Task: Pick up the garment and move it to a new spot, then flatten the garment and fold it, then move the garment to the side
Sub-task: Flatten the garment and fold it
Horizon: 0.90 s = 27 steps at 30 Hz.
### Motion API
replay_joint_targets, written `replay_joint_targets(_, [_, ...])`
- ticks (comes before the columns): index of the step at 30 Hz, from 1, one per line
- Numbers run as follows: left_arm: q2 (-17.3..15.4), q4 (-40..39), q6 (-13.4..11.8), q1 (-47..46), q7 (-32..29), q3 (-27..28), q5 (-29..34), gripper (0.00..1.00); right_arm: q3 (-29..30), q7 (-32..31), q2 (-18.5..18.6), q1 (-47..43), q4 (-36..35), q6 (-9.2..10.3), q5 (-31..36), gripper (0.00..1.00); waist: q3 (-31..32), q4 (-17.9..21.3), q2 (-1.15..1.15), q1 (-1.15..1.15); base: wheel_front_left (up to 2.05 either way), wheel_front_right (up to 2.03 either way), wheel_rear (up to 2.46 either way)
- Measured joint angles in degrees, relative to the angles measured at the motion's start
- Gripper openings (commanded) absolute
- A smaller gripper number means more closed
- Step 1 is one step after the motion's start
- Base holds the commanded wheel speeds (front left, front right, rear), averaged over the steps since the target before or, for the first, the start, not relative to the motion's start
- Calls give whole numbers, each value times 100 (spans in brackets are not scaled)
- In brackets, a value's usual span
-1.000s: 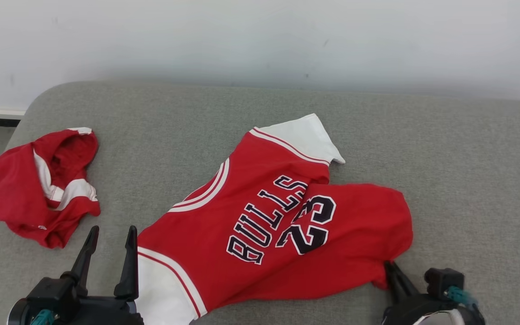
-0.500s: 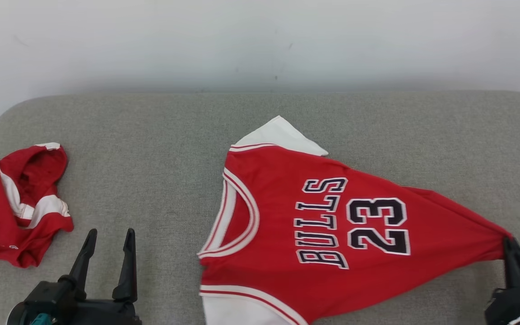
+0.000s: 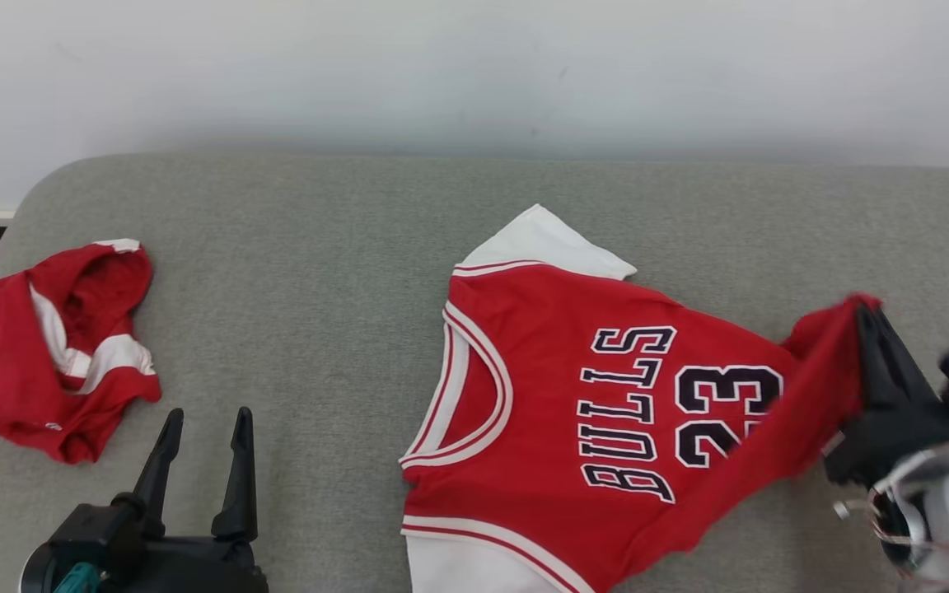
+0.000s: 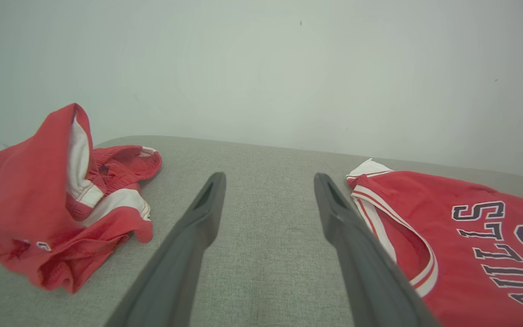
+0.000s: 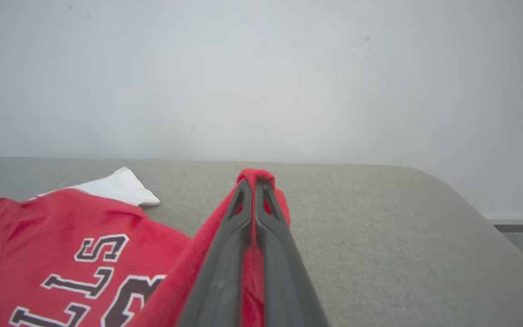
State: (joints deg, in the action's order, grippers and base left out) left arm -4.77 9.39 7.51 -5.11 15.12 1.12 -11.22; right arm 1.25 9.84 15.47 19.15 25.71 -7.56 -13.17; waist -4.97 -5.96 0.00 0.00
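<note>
Pinching a red corner of the garment (image 3: 573, 387), the right gripper (image 3: 868, 317) is seen at the right side of the head view, its two dark fingers pressed together with the cloth caught between them. The pinched corner is raised off the table (image 3: 293, 272), and a band of red cloth is drawn from it down and to the left, across part of the digits 23. In the right wrist view the red fabric is seen wrapped over the fingertips and bunched on both sides of the closed fingers.

The rest of the garment, a red jersey, is spread on the table right of centre, lettered side up, with BULLS and 23 printed in dark, white-edged characters that are turned sideways. Its white-and-red-trimmed neckline is turned toward the robot's left. One white panel is seen at its far edge, and another at its near edge is cut off by the bottom of the head view.

The left gripper (image 3: 207, 416) is held low at the lower left, its fingers spread wide with nothing between them, and it is kept apart from the garment. A crumpled red-and-white bundle (image 3: 46, 354) is seen at the table's left end, well apart from the jersey. A pale wall (image 3: 474, 74) is seen behind the table.
</note>
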Motion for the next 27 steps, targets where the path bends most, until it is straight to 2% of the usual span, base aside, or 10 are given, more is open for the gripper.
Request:
replay_joint_targets(3, [22, 21, 0, -79, 0, -22, -49, 100, -372, -118, -68, 606, 40, 0, 70, 0, -33, -141, 0, 0, 0, 0, 0])
replay_joint_targets(6, [55, 48, 0, -171, 0, -101, -63, 100, -757, -202, -156, 1194, 366, 0, 135, 0, -82, -303, 0, 0, 0, 0, 0])
replay_joint_targets(14, [121, 164, 0, -264, 0, -210, -153, 100, -1564, -41, -443, 2111, 1987, 0, 94, 0, -244, -733, 0, -1, 0, 0, 0])
replay_joint_targets(15, [127, 171, 0, -265, 0, -221, -156, 100, -1613, -23, -449, 2158, 2234, 0, 83, 13, -268, -771, 0, -1, 0, 0, 0])
replay_joint_targets(16, [132, 175, 0, -266, 0, -232, -157, 100, -1657, -7, -447, 2189, 2450, 0, 82, 49, -294, -800, 0, -1, 0, 0, 0])
replay_joint_targets(17, [136, 186, 0, -270, 0, -233, -159, 100, -1693, 65, -449, 2208, 2628, 0, 79, 100, -318, -824, 0, 0, 0, 0, 0])
replay_joint_targets(22, [148, 200, 0, -270, 0, -152, -165, 100, -1902, 387, -508, 2382, 3054, 0, -36, 100, -396, -792, 0, 0, 0, 0, 0])
replay_joint_targets(27, [136, 200, 0, -268, 0, -47, -145, 100, -1896, 508, -439, 2448, 2702, 0, -265, 100, -368, -565, 0, 0, 0, 0, 0])
